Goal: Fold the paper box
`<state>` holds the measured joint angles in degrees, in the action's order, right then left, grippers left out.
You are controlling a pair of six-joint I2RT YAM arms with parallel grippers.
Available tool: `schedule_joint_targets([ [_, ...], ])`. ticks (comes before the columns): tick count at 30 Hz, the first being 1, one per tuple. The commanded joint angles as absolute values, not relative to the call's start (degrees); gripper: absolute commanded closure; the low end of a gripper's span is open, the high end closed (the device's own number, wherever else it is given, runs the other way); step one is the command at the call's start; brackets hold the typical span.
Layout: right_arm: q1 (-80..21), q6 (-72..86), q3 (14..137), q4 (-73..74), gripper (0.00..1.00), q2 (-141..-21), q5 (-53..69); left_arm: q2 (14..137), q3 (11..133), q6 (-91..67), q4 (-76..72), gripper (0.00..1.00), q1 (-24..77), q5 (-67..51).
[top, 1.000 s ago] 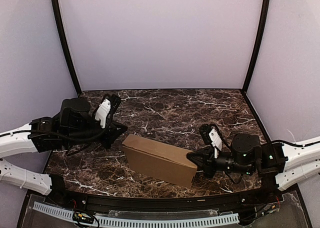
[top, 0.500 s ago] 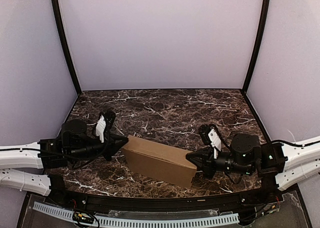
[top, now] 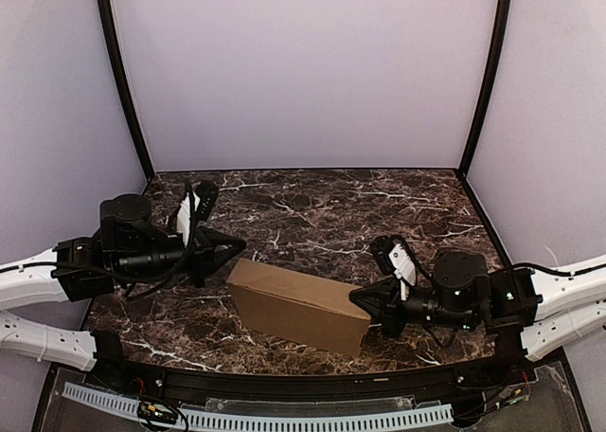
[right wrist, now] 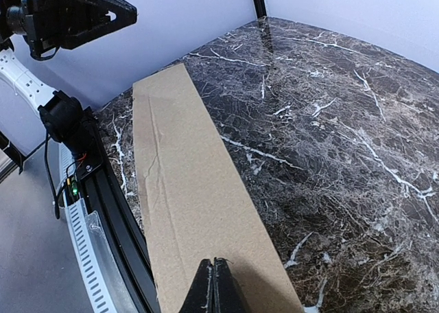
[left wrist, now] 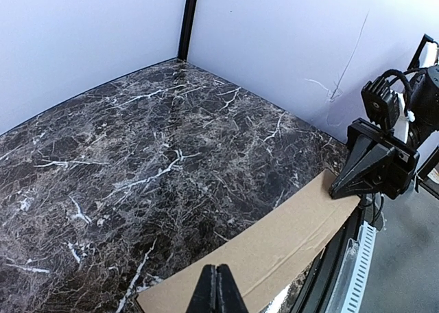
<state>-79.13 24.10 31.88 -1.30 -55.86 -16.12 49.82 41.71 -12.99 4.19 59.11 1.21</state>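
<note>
Marble table: paper box closed up; L & R jaws shut, empty; box contact unclear.

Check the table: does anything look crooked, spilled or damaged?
The paper box lies askew, slanted across the near side of the table rather than square to its edge. Its top face shows a faint wrinkle. Nothing is spilled.

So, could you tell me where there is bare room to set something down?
The marble table is bare from the paper box back to the rear wall. The near strip is crowded: box between left claw and right claw.
</note>
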Motion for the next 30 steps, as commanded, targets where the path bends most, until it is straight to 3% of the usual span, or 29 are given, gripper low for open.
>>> schedule_joint_targets([
  [1, -79.8, 24.11, 29.02, 12.74, 1.0, -58.15, -14.24, 52.47, 39.89, -12.94, 4.55, 0.99, 59.33, -2.87],
  [11, -79.75, 23.64, 29.16, 12.72, 1.0, -57.8, -14.52, 51.49, 23.73, -23.19, -1.67, 0.99, 59.35, -5.94],
  [24, -79.8, 17.32, 38.05, 16.1, 1.0, -56.99, -17.13, 42.98, 34.58, -23.15, 5.21, 0.99, 59.38, -8.63],
  [30, -79.22, 12.31, 45.66, 21.36, 1.0, -57.29, -20.93, 42.86, 38.31, -25.31, 7.96, 0.99, 59.37, -18.79],
])
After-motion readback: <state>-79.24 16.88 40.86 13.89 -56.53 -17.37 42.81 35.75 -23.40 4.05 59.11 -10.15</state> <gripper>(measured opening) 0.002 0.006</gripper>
